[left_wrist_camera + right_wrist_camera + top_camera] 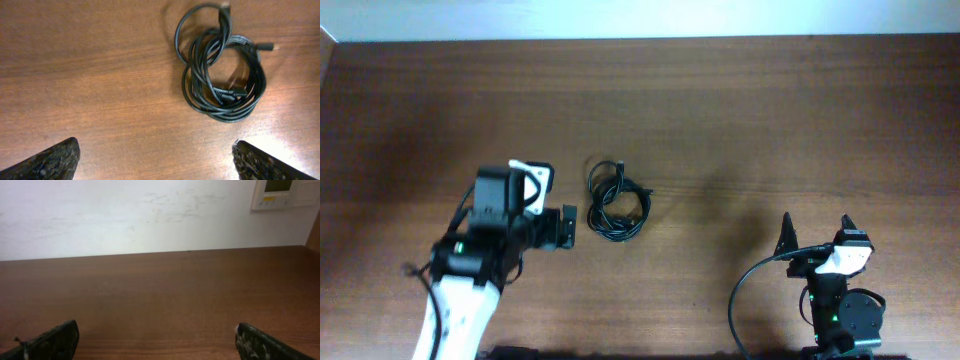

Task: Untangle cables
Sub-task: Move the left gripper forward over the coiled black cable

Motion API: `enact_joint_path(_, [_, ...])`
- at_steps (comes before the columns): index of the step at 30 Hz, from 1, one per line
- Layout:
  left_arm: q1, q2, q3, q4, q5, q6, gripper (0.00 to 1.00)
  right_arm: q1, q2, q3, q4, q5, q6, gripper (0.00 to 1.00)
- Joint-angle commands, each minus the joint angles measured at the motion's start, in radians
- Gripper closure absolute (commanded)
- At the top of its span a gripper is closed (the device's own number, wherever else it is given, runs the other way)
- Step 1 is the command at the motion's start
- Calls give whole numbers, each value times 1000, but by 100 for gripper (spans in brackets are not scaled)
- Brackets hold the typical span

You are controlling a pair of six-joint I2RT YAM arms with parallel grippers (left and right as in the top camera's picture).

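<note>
The cables [617, 201] lie bunched in one tangled coil of thin glossy black loops near the middle of the brown table [740, 110]. In the left wrist view the cables [226, 115] sit ahead and to the right, with small plug ends [267, 47] sticking out of the coil. My left gripper [570, 226] is just left of the coil, apart from it. It is open, and bare wood shows between its fingertips [60, 159]. Far to the right, near the front edge, my right gripper [817, 228] is open and holds nothing. The right wrist view shows that gripper [156, 330] over bare wood, with no cables in sight.
A thick black robot wire [745, 295] curves beside the right arm's base. A pale wall [125, 215] rises behind the table's far edge, with a white panel [285, 194] on it at the upper right.
</note>
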Motion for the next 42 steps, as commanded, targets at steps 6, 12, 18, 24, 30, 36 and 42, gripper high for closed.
enact_joint_path(6, [6,295,216,-85,115,8,1,-5,-10,-5,-8,-5,-4,1])
enact_joint_path(12, [5,374,320,-175,116,13,1,-5,-10,-5,-8,-5,-5,1])
enact_joint_path(18, [5,447,443,-272,135,98,1,-5,-10,-5,-8,-5,-5,1])
enact_joint_path(24, [-24,492,504,-306,192,107,1,-5,-10,-5,-8,-5,-4,1])
enact_joint_path(30, [-27,492,504,-289,191,106,1,-5,-10,-5,-8,-5,-4,1])
enact_joint_path(36, [-27,492,504,-245,196,90,1,-5,-10,-5,-8,-5,-4,1])
enact_joint_path(42, [-31,493,504,-211,216,-106,1,-5,-10,-5,-8,-5,-4,1])
